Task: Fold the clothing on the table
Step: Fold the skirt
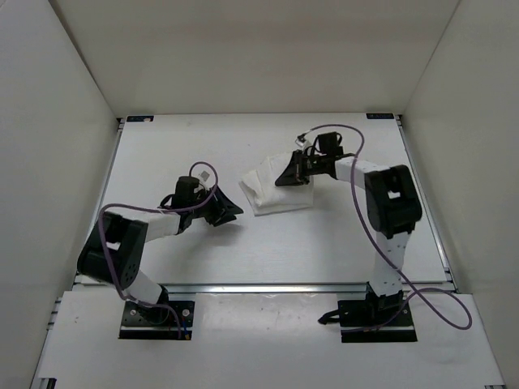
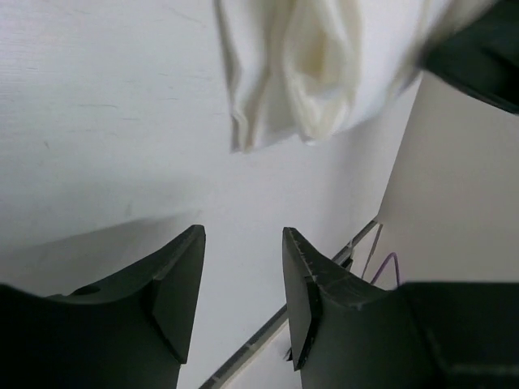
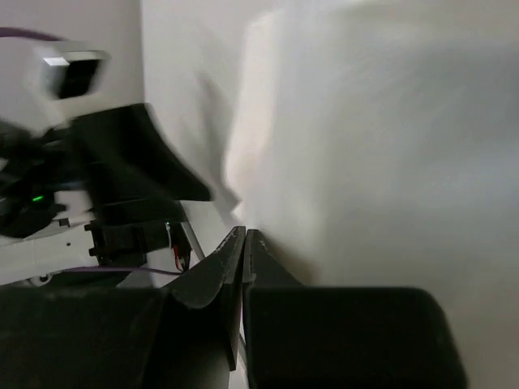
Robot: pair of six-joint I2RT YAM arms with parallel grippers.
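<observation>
The smooth, flat white table (image 1: 162,154) offers little grip. So we judge that the clothing (image 1: 272,194), a thin, floppy, creased white bundle right of centre, could slide or unfold if our right gripper (image 1: 296,172), fingers pressed together over it, drags. Our left gripper (image 2: 243,235) hangs beside its edge, fingers apart and empty.

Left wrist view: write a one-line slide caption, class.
Open left claw hovers over the table, just short of the crumpled white clothing.
</observation>
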